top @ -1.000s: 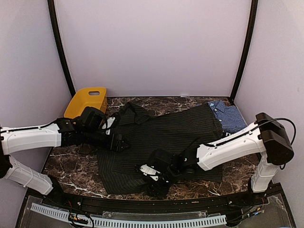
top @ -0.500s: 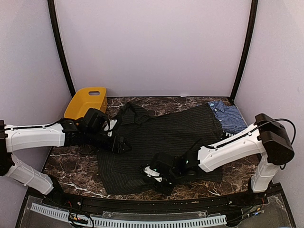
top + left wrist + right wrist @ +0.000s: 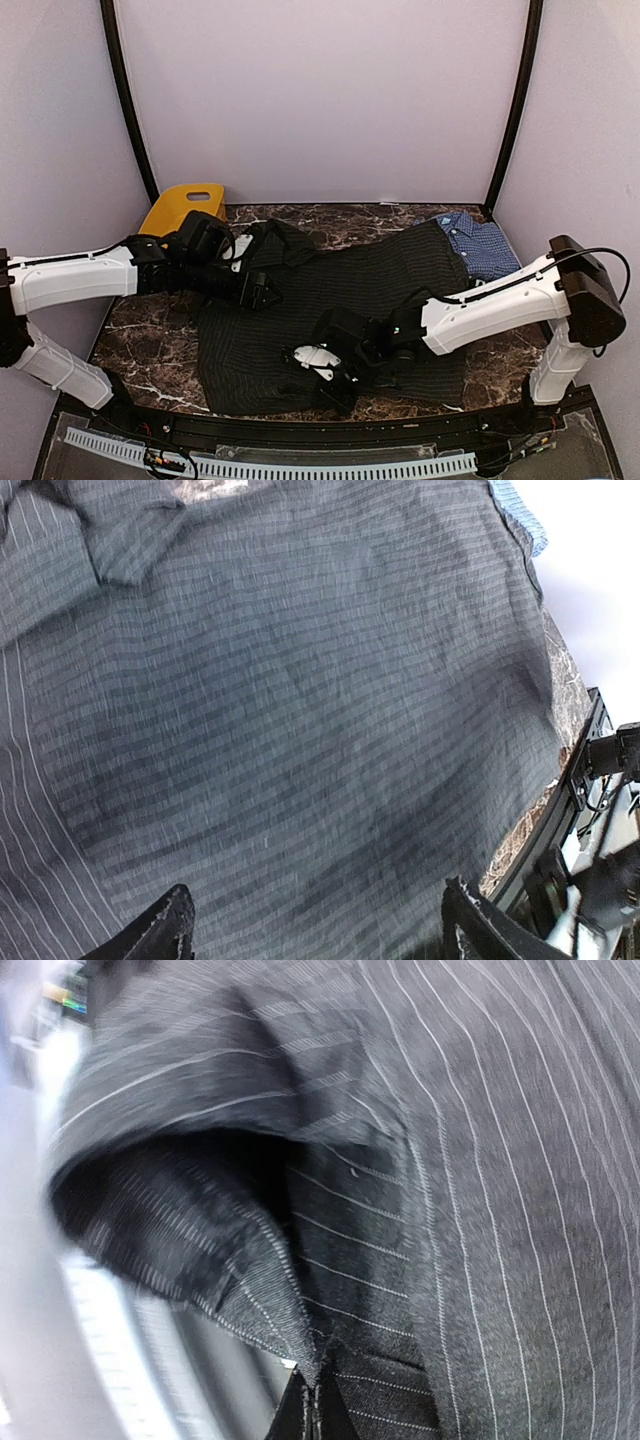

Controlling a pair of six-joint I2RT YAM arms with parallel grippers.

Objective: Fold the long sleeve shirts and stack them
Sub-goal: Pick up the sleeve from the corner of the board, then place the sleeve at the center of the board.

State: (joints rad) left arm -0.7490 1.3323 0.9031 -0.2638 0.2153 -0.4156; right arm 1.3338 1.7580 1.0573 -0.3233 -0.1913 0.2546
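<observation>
counter (image 3: 150, 335): dark brown marble with pale veins. it carries both shirts and the basket, and bare stone shows at the left and right ends.
black shirt (image 3: 350, 290): the largest thing on the counter, spread nearly flat across its middle. it runs from the near edge towards the far right corner. the cloth is black with fine light pinstripes, which the left wrist view (image 3: 300, 730) and the right wrist view (image 3: 480, 1160) show close up. a sleeve (image 3: 272, 240) lies folded at the far left. no writing on it can be read.
right arm (image 3: 500, 305): white, reaching from the right side low across the near part of the black shirt.
left arm (image 3: 70, 282): white, reaching in from the left over the black shirt's left side.
blue shirt (image 3: 478, 245): small-checked, lying at the far right of the counter. it is partly under the black shirt's far right end, and one pale blue corner shows in the left wrist view (image 3: 520, 520).
basket (image 3: 180, 205): yellow plastic, at the far left corner and apart from the shirts. the left arm partly hides it.
left pincer (image 3: 262, 292): spread wide, with its two dark fingers standing far apart over the striped cloth in the wrist view (image 3: 315, 925). it grips nothing. whether the tips touch the cloth cannot be told.
right pincer (image 3: 318, 368): closed near the black shirt's near edge. in the wrist view (image 3: 305, 1410) the fingertips meet, pinching a fold of pinstriped cloth, and the hem beside them is raised into a dark pocket.
</observation>
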